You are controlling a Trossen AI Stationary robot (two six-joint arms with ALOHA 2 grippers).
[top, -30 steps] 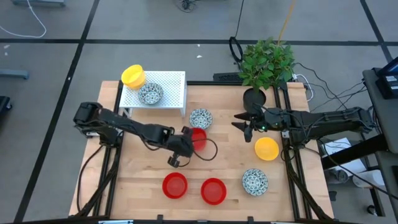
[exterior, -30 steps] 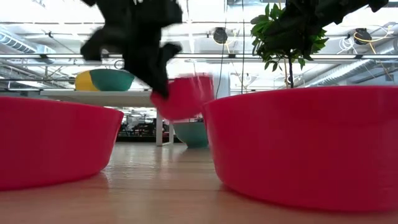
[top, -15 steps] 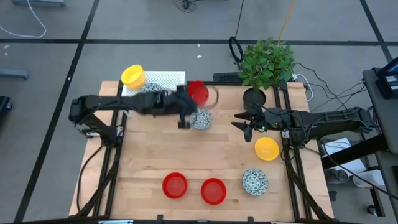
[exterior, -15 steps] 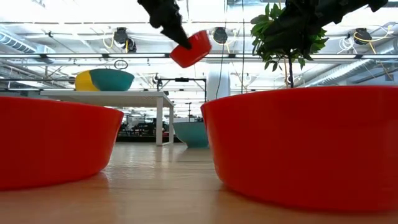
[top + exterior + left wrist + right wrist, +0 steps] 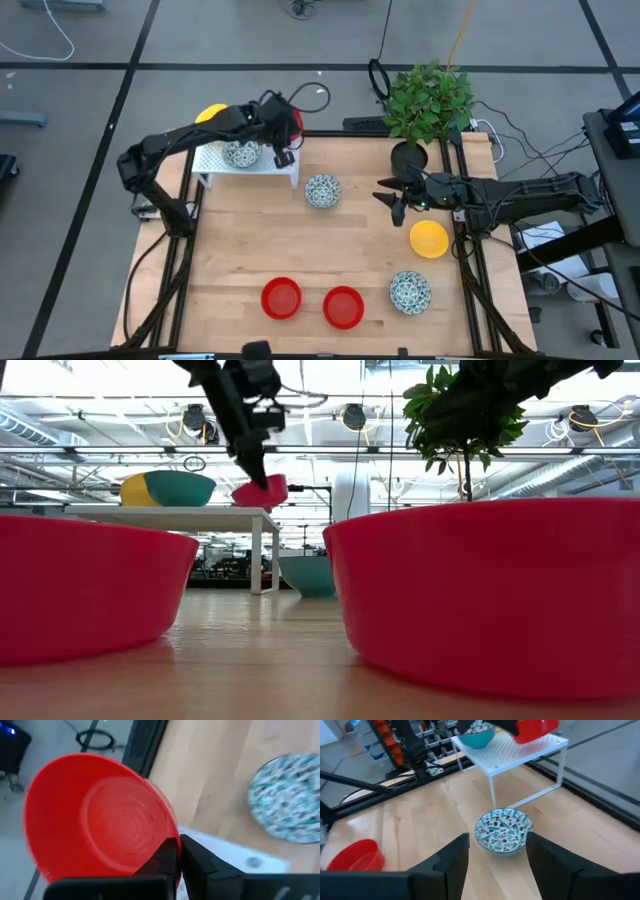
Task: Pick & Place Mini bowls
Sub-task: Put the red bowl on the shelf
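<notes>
We carry a red bowl [image 5: 100, 815], gripped in the left jaws, apparently above the rack [image 5: 270, 160]; next, lower and release. Right jaws part open, idle.

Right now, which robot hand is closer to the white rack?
Left. The left gripper holds a red mini bowl right over the white perforated rack; the right gripper waits open beside the plant pot.

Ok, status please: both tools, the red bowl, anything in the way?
Left tool shut on red mini bowl, above white rack. Right tool open, waiting beside plant pot. Speckled bowl and yellow bowl already on rack.
</notes>
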